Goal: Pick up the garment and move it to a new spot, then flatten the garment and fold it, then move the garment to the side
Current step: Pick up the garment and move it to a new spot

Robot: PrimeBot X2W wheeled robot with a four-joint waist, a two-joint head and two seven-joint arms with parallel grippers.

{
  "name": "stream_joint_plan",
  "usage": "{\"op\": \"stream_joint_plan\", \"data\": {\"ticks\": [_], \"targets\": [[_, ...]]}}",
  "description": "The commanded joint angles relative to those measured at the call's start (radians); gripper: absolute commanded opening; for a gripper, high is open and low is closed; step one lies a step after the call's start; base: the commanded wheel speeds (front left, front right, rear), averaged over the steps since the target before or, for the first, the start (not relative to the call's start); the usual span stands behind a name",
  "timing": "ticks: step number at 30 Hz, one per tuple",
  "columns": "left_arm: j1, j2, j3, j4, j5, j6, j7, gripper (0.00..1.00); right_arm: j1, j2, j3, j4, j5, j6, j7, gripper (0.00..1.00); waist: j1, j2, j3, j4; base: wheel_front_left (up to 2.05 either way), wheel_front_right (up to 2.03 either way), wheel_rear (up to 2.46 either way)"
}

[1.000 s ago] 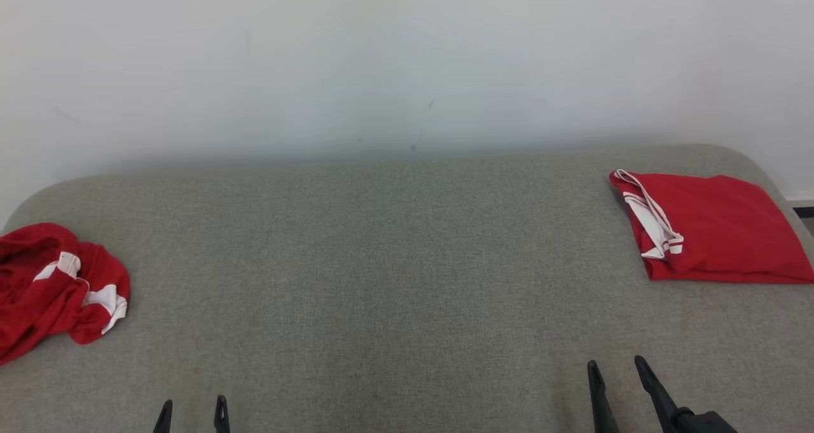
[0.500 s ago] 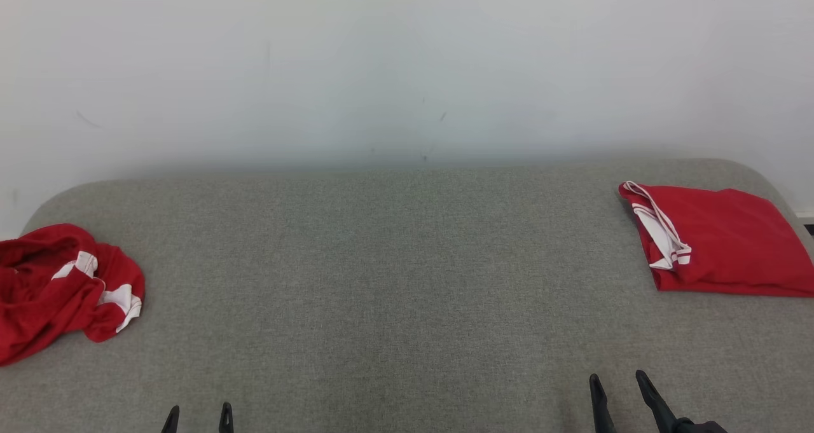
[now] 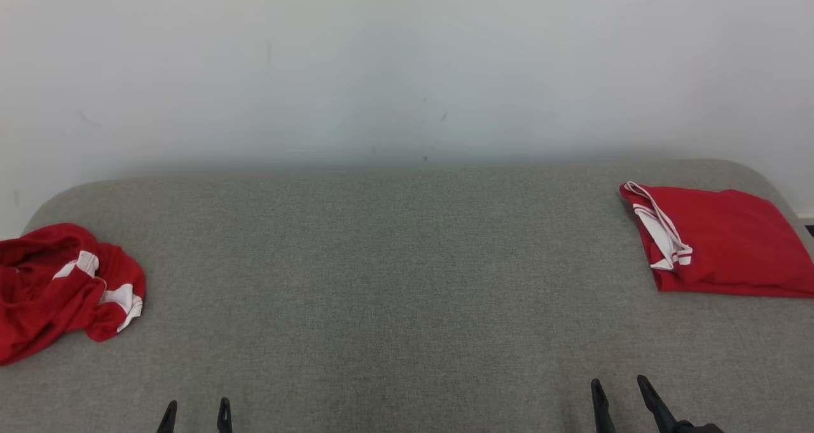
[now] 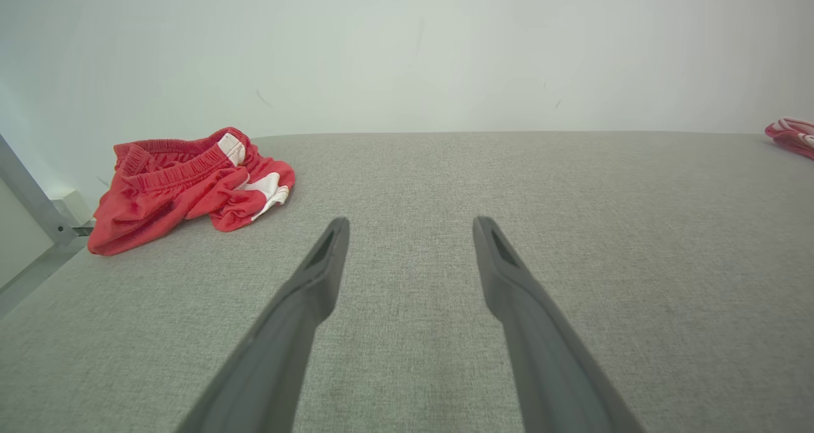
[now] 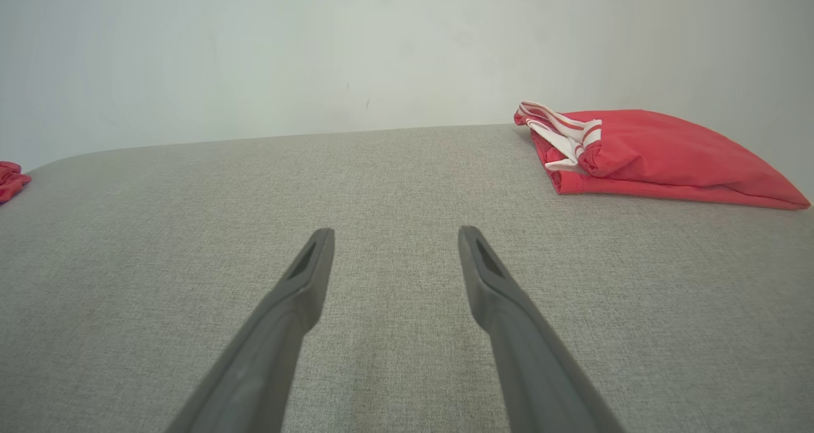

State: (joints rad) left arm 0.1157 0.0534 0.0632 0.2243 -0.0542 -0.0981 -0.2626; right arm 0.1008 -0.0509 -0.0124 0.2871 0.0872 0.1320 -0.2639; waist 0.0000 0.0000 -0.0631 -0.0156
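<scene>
Left gripper (image 4: 411, 223) hangs low over the grey padded surface (image 4: 572, 242), fingers spread wide, nothing between them. Crumpled red garment (image 4: 191, 185) with white patches and an elastic waistband lies near the surface's far left corner. Sliver of red-and-white cloth (image 4: 792, 134) at the far right edge, possibly another garment. White wall (image 4: 407, 39) behind.

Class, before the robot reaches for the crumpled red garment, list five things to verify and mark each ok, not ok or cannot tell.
1. Left gripper open, holding nothing: ok.
2. Right gripper open, holding nothing: ok.
3. Crumpled garment lies loose on the grey surface, nothing on top: ok.
4. Folded garment sits apart at the far right, out of the way: ok.
5. Whole crumpled garment inside the head view: not ok, its left part runs off the frame.
</scene>
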Motion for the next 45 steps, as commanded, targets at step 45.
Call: {"op": "stream_joint_plan", "data": {"ticks": [45], "targets": [[-0.027,0.024,0.042,0.019,0.006,0.01,-0.004,1.0,0.009,0.001,0.015,0.015,0.054,-0.002,0.0,1.0,0.0,0.0,0.008,0.314,0.0,0.0,0.0]]}}
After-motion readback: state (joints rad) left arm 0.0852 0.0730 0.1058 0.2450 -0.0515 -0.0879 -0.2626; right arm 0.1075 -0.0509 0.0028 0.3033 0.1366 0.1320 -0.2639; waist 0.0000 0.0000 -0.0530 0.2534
